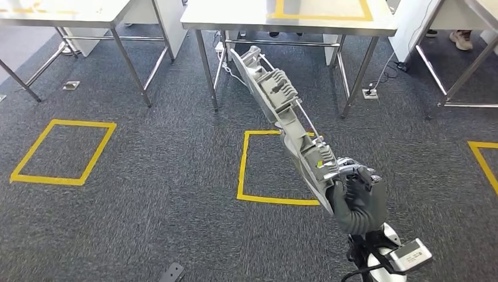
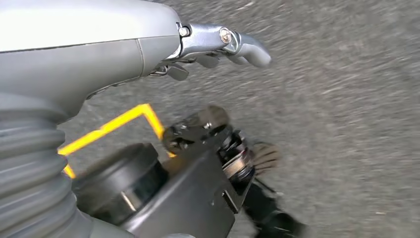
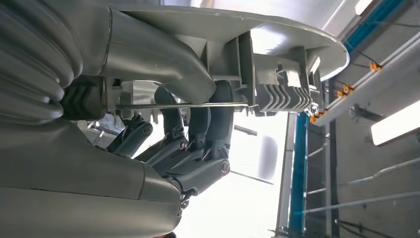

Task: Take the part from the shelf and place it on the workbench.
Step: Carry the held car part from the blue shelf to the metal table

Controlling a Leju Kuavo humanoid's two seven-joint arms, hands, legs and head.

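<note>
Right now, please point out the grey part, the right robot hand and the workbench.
grey part [image 1: 276,94]: head view, ribbed middle section.
right robot hand [image 1: 354,197]: head view, back of hand, gripping the part's lower end.
workbench [image 1: 246,17]: head view, bare steel top.

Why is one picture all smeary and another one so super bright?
Left wrist view: the carpet is streaked with motion blur, and the left hand stays fairly sharp. Right wrist view: it looks up at ceiling lights, so the space behind the right hand is washed out white, with glare on the part. Head view: evenly lit and sharp, with a shine on the table.
</note>
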